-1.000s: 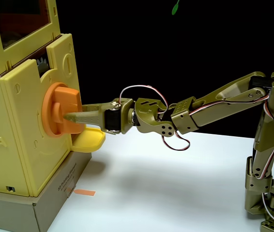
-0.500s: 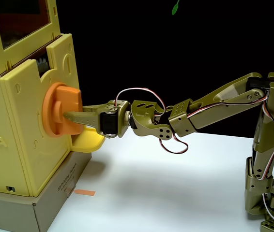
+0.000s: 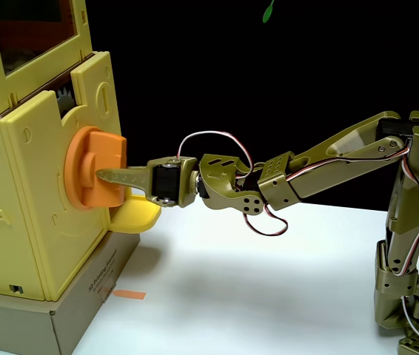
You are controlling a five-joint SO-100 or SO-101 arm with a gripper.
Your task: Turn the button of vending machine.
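White bench (image 3: 269, 288) bare and wide under the olive-green robot arm (image 3: 328, 159). Pincer (image 3: 106, 176) turned flatter than a moment ago, pinching the big orange round plastic knob (image 3: 91, 168) by its bar. Knob on the side of the boxy yellow toy vending machine (image 3: 32, 222), just above a small yellow tray (image 3: 137, 217).

From my remote station I see a white table (image 3: 254, 281), a small orange strip (image 3: 129, 294) lying on it, a green leaf-like shape (image 3: 269, 11) against black backdrop.
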